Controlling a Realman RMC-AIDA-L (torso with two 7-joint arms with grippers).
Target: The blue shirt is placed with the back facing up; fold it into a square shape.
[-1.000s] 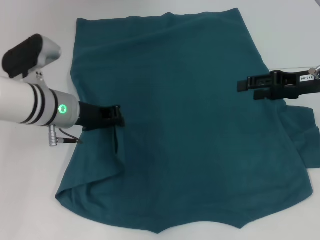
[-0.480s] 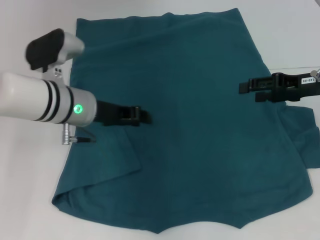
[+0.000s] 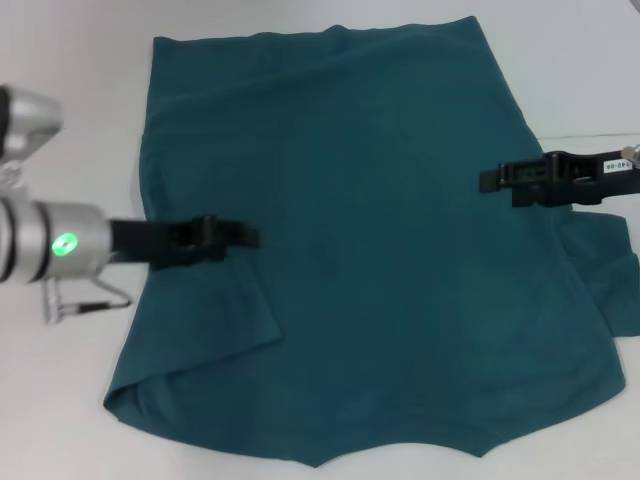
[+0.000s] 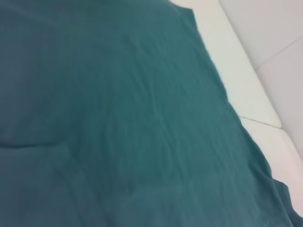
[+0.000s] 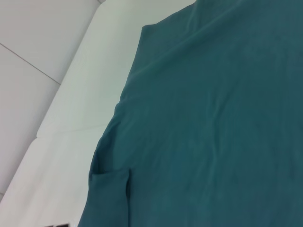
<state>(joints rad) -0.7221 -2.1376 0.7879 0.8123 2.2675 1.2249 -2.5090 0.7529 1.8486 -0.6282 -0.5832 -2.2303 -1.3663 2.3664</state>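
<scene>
White counter [image 3: 80, 400] is carrying the blue shirt [image 3: 380, 250], spread flat. We're hovering our left gripper [image 3: 245, 236] and right gripper [image 3: 487, 180] over opposite sides; the left's jaws are opening, the right's are open.

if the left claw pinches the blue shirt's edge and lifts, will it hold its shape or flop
Probably flop: the blue shirt lies limp on the table, with its sleeve already folded over flat near the left claw. It looks thin and light, so lifting should be easy. Soft wrinkles suggest a push would bunch it rather than slide it whole.
</scene>
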